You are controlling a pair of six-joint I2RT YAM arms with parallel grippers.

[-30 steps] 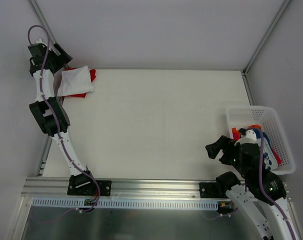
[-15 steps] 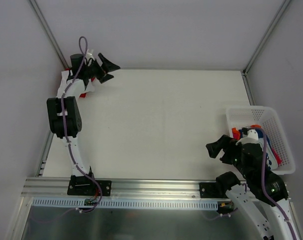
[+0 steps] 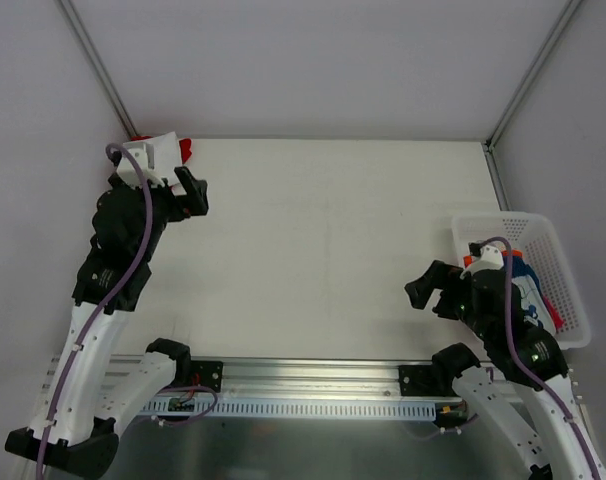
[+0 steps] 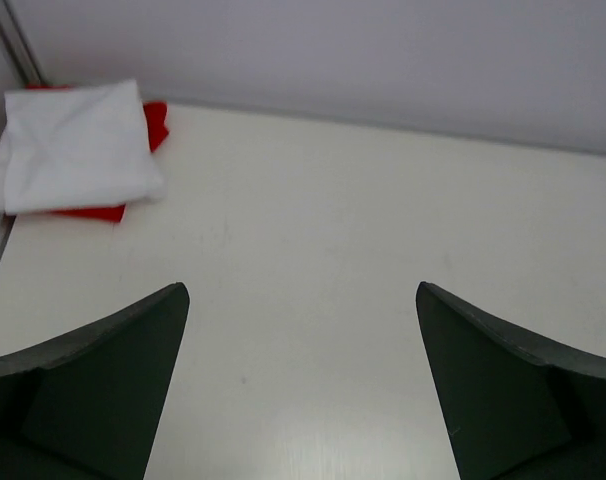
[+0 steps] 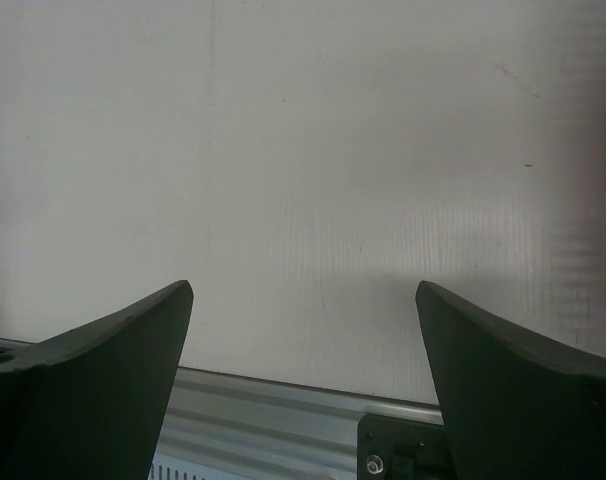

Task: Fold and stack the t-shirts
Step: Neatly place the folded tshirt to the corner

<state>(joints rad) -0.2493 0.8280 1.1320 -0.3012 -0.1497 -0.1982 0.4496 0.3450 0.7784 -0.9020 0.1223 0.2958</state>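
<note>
We see white t-shirt point(image 4: 78, 145) folded atop red t-shirt point(image 4: 155, 122), far-left corner of table point(image 4: 313, 230), long side along far edge. Our left gripper point(image 4: 301, 292), right gripper point(image 5: 303, 290) gape wide, empty.

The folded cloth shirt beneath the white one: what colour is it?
A plain red t-shirt, clearest in the left wrist view.

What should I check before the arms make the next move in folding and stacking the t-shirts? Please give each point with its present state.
1. Left gripper open, holding nothing: ok.
2. Right gripper open, holding nothing: ok.
3. White t-shirt folded, lying on the red t-shirt: ok.
4. Every shirt out of the basket: not ok, an orange-red t-shirt lies inside.
5. Easy grasp point on that shirt: cannot tell, the right arm hides most of it.
</note>
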